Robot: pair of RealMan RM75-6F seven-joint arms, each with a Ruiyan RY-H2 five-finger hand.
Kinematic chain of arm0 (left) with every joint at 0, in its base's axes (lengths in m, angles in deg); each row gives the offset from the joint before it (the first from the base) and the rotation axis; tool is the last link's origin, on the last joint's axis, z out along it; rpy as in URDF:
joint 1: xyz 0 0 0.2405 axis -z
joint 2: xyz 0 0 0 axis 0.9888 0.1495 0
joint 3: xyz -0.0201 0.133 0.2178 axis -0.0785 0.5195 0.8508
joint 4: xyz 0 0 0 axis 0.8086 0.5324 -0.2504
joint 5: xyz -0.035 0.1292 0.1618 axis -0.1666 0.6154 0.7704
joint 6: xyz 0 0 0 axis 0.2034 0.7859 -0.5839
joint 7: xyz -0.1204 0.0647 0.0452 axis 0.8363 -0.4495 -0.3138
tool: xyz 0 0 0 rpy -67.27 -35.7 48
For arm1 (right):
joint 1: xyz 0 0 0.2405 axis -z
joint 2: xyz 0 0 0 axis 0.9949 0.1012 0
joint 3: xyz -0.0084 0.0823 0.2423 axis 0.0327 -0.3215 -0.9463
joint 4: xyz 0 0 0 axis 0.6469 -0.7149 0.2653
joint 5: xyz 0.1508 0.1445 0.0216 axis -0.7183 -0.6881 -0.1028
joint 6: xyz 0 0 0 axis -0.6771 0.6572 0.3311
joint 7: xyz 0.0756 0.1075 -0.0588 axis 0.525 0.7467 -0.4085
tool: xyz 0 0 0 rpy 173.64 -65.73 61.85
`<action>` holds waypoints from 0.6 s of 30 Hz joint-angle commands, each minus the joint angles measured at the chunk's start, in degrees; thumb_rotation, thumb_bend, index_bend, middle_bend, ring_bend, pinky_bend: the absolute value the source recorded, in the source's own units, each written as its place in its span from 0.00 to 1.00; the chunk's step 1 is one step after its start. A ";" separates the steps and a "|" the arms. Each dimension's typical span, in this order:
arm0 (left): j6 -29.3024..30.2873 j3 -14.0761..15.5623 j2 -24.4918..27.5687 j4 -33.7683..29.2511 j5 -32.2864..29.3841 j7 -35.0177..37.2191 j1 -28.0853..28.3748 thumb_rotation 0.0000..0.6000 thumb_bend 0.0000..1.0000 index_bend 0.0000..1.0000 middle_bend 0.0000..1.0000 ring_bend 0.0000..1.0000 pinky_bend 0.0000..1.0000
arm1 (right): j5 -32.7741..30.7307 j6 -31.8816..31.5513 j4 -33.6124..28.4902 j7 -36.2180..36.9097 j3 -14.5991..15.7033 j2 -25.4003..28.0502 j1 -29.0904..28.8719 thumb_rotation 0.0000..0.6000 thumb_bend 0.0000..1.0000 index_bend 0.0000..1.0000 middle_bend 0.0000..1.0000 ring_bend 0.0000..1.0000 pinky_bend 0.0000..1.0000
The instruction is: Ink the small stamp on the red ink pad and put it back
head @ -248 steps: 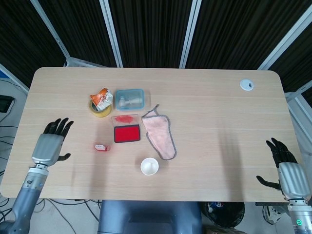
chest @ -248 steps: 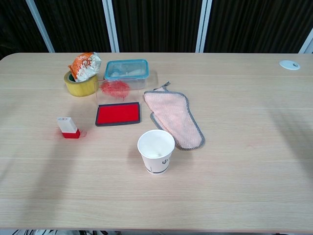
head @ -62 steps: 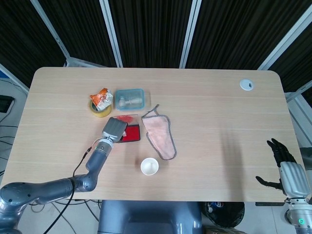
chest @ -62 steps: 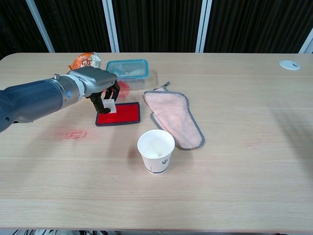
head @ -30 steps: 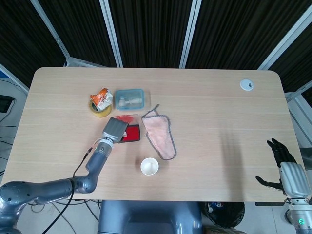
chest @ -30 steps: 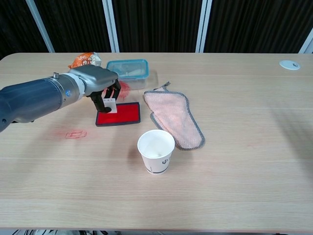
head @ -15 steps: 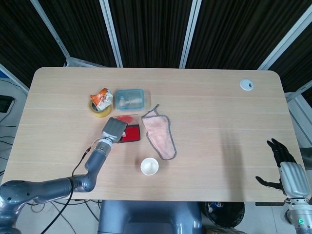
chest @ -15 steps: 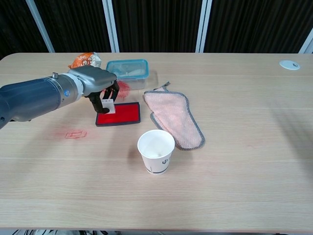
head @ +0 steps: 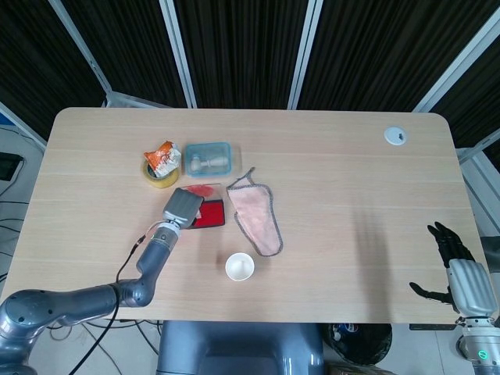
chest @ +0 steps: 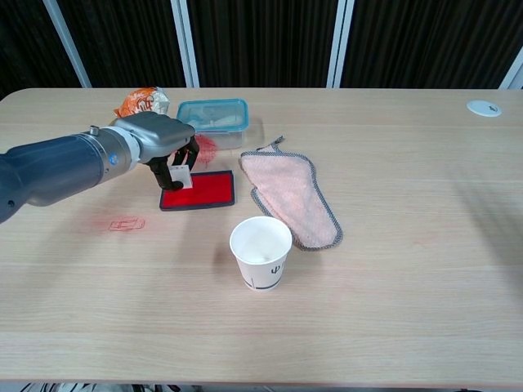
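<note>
Stamp outline [chest: 127, 223]: I see a faint red rectangle on the table at about 8 o'clock from the pad; I judge that's the return spot.
Left hand [chest: 159, 139]: my fingers are clamped on the small stamp [chest: 180, 176], its long axis upright, base over the left end of the red ink pad [chest: 198, 190].
Contact: I cannot tell if the base touches the ink.
Right hand [head: 457, 266]: fingers apart, idle at the table's far right edge, well apart from everything.
</note>
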 commanded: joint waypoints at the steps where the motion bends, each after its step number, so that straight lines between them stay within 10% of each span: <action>1: 0.01 0.12 -0.03 0.11 0.02 0.02 -0.02 1.00 0.52 0.75 0.76 0.58 0.61 | 0.01 -0.02 -0.01 -0.04 0.00 -0.01 0.01 1.00 0.16 0.00 0.00 0.00 0.18; 18: 4.45 -0.74 6.02 -10.04 2.59 0.51 -0.62 1.00 0.52 0.75 0.76 0.58 0.61 | 0.28 -0.48 0.17 -0.19 -0.05 -0.13 0.12 1.00 0.16 0.00 0.00 0.00 0.18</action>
